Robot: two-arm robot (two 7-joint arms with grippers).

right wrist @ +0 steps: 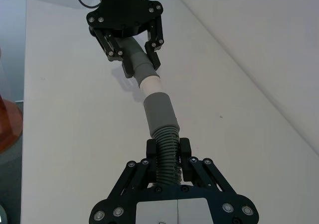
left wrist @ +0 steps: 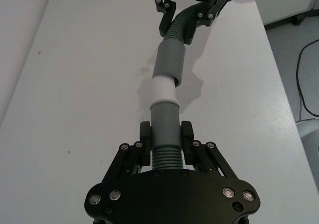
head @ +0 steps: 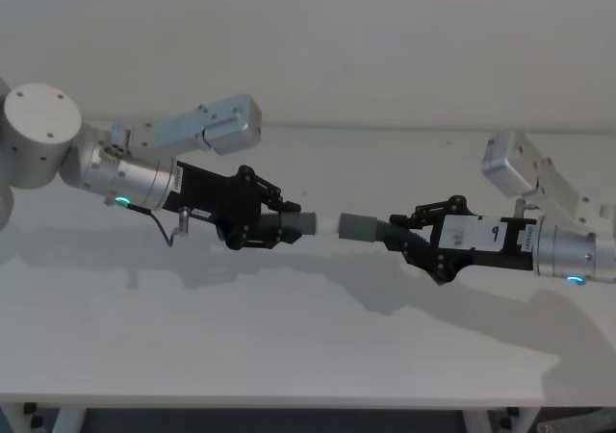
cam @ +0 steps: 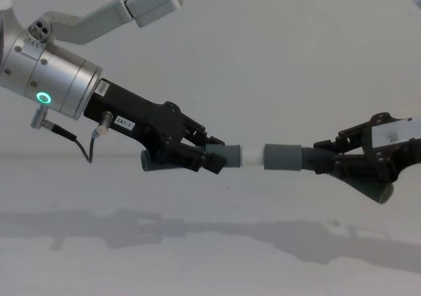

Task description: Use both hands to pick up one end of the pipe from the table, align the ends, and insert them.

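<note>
White and matte, the table (head: 289, 356) spreads wide under both arms, bare but for their soft shadows, and meets a plain white wall (head: 337, 38) along its far edge. In the left wrist view a strip of grey floor (left wrist: 294, 55) with a black cable runs beyond one long table edge. Both pipe pieces are held in the air above the table's middle. The left hand (head: 274, 223) is closed on the short pipe piece (head: 294, 224), just behind its whitish tip (cam: 252, 156). The right hand (head: 409, 229) is closed on the ribbed pipe piece (cam: 319, 159), behind its grey collar (head: 360, 227). Tip and collar are not quite lined up, and the tip meets the collar's mouth.
</note>
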